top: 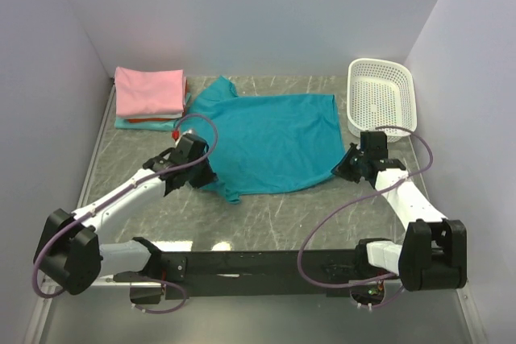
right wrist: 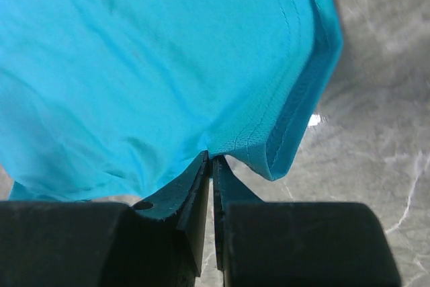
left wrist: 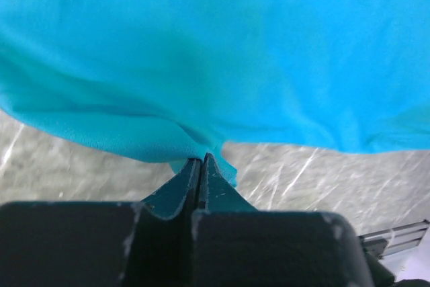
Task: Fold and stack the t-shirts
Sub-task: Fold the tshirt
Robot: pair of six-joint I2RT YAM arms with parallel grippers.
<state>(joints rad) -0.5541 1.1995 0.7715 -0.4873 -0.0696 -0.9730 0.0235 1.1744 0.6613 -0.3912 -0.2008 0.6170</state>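
A teal-blue t-shirt [top: 270,138] lies spread on the marble table [top: 266,223], collar to the left. My left gripper [top: 203,168] is shut on its near left edge by the sleeve; in the left wrist view the gripper [left wrist: 202,159] pinches the cloth [left wrist: 222,52]. My right gripper [top: 342,168] is shut on the shirt's near right hem corner; in the right wrist view the gripper [right wrist: 210,159] pinches the stitched hem [right wrist: 282,126]. A folded pink t-shirt [top: 149,90] tops a stack at the back left, with aqua and red cloth [top: 153,122] under it.
A white lattice basket [top: 380,94] stands at the back right, just beyond my right arm. Lavender walls close the table on three sides. The black arm-base rail [top: 258,263] runs along the near edge.
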